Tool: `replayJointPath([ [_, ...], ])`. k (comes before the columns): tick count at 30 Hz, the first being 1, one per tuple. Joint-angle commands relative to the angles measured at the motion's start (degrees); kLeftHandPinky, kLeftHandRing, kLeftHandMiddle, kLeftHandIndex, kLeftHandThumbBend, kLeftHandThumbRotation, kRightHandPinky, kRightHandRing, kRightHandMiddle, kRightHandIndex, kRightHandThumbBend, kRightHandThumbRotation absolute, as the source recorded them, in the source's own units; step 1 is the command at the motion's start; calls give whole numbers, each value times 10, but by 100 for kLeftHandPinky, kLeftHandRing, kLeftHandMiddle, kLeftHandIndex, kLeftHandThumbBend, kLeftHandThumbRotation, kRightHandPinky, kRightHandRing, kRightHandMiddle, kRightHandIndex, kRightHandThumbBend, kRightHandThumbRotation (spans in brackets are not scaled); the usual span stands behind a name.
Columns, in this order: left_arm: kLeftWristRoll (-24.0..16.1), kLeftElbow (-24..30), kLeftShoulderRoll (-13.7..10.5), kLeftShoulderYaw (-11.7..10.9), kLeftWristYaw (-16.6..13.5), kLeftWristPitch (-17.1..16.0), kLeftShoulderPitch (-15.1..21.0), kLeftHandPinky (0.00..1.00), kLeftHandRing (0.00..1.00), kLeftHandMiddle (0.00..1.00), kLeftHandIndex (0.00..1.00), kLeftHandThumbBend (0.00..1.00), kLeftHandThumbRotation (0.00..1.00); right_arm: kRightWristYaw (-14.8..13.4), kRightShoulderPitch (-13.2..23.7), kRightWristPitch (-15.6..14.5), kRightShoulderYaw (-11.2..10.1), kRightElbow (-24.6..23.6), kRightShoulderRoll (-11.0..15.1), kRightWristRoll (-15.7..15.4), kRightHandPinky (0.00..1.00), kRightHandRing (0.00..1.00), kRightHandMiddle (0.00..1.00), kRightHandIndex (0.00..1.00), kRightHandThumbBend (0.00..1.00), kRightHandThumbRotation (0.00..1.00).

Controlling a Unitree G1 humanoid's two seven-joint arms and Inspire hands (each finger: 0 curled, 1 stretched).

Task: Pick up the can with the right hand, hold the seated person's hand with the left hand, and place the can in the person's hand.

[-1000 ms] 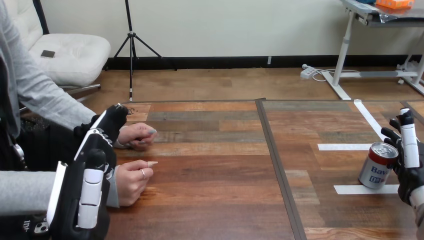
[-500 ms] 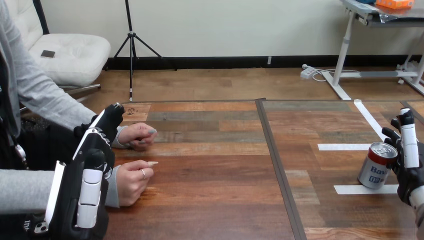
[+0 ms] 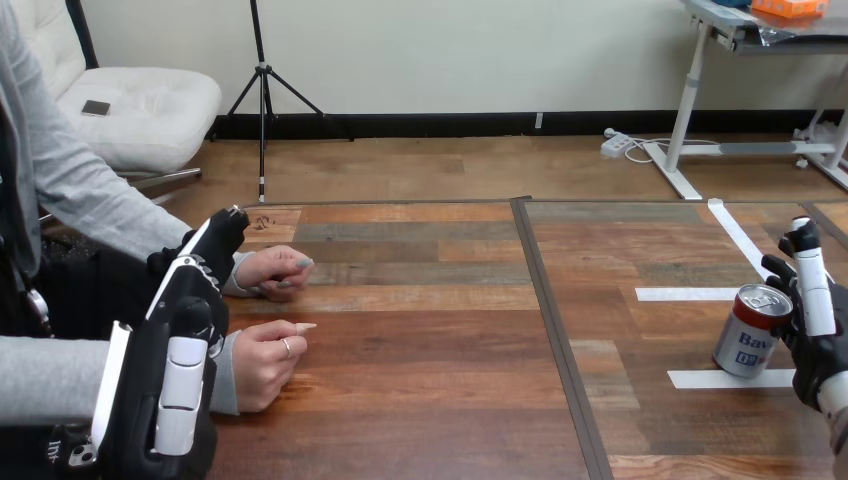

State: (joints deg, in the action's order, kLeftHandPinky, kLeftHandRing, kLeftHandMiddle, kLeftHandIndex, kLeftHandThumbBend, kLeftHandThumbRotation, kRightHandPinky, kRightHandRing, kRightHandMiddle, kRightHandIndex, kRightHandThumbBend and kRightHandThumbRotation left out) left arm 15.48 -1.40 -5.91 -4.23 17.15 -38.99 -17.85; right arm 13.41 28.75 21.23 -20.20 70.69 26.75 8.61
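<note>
Glossy metal can [image 3: 752,332] — wood-grain table [image 3: 430,400]

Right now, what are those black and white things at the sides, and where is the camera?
Those are a robot's two hands. The camera sits on the robot's head, looking down at a wooden table. Its left hand hovers near a seated person's hands, fingers relaxed, holding nothing. Its right hand is right beside a silver can, which leans a little. I can't tell if it grips the can. White tape strips mark the table there.
</note>
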Motion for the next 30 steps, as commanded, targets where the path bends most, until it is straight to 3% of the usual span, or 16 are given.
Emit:
replayJointPath([
  [1, 1, 31, -1, -3, -2, 5, 17, 100, 96, 92, 87, 73, 93, 6, 54, 13, 0, -8, 1, 4, 100, 97, 93, 96, 100, 86],
  [9, 3, 31, 1, -4, -2, 7, 17, 100, 97, 93, 88, 72, 93, 5, 52, 17, 10, -10, 5, -9, 99, 98, 95, 97, 91, 81],
  [13, -2, 32, 2, -5, -6, 8, 16, 100, 96, 93, 88, 73, 93, 4, 55, 4, 8, -10, 4, -7, 99, 98, 96, 98, 86, 74],
  [19, -8, 36, 2, -6, -13, 12, 13, 100, 96, 92, 87, 74, 94, -5, 58, -2, 11, -10, 5, -11, 99, 98, 96, 97, 88, 59],
  [25, -10, 37, 0, -6, -16, 13, 12, 100, 95, 92, 87, 75, 94, -9, 63, -8, 12, -5, 6, -10, 98, 96, 95, 96, 97, 45],
  [30, -5, 36, -5, -6, -11, 13, 13, 100, 95, 92, 87, 75, 94, -15, 66, -11, 16, -4, 8, -13, 96, 94, 93, 95, 99, 37],
])
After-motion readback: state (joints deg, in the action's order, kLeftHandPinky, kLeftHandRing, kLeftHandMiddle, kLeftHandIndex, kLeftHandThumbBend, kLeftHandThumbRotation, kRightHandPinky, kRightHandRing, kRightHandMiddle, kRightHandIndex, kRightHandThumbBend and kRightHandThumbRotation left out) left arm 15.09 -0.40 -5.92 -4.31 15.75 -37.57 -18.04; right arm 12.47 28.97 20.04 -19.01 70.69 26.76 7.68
